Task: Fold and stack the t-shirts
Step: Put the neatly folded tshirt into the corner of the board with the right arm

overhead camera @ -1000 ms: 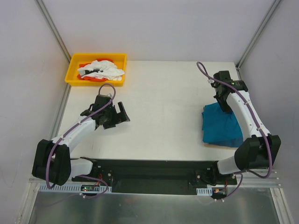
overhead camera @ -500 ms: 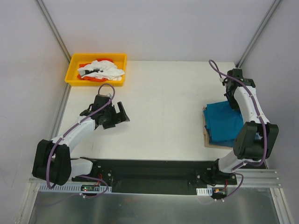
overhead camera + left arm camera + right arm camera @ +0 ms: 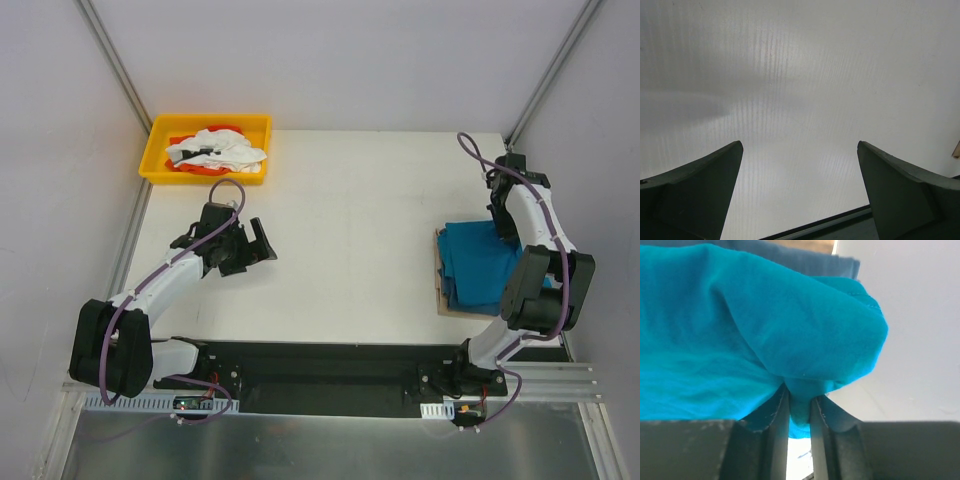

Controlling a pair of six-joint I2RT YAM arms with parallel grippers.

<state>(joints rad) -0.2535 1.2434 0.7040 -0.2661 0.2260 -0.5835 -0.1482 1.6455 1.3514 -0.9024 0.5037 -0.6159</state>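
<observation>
A teal-blue t-shirt (image 3: 478, 270) lies folded at the table's right side, on a brown board (image 3: 440, 296). My right gripper (image 3: 505, 226) sits at the shirt's far right edge. In the right wrist view its narrow jaws (image 3: 800, 407) pinch a fold of the t-shirt (image 3: 740, 330), and cloth fills the gap between them. A darker layer of cloth shows at the top of that view. My left gripper (image 3: 263, 241) hangs open over the bare table at the left, with nothing between its fingers (image 3: 705, 185).
A yellow tray (image 3: 158, 152) at the far left corner holds white and orange cloth (image 3: 215, 150). Grey walls close in both sides, and the right arm stands close to the table's right edge. A black rail (image 3: 330, 365) runs along the near edge.
My right arm has moved a little to the right and down. The shirt now reaches farther right. The left arm has not moved.
</observation>
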